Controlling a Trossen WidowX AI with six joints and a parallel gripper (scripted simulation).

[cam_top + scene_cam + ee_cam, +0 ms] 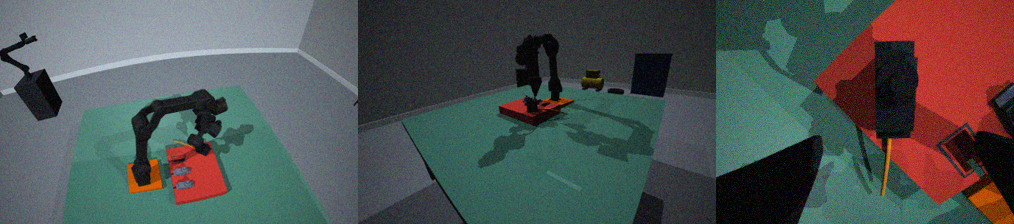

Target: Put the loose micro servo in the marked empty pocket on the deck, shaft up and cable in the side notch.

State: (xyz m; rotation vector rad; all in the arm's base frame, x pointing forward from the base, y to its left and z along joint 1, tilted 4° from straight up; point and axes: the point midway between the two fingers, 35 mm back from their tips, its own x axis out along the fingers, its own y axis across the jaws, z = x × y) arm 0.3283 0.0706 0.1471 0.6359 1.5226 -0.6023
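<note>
The loose micro servo (202,149) (531,105) (896,86) is a dark block lying on the far corner of the red deck (206,177) (514,107) (956,30). Its orange cable (183,143) (886,171) runs off the deck's edge onto the green mat. The marked empty pocket (177,158) (960,149) is on the deck's side near the arm base. Two grey servos (181,171) (184,184) sit in the other pockets. My gripper (197,141) (535,91) (898,141) is open and empty. It hangs just above the loose servo, with a finger on each side in the wrist view.
The arm stands on an orange base plate (156,180) (992,205) beside the deck. A black box (37,93) with a small arm stands on the floor at the back left. A yellow object (592,80), a dark disc (616,91) and a dark cabinet (650,74) stand beyond the mat.
</note>
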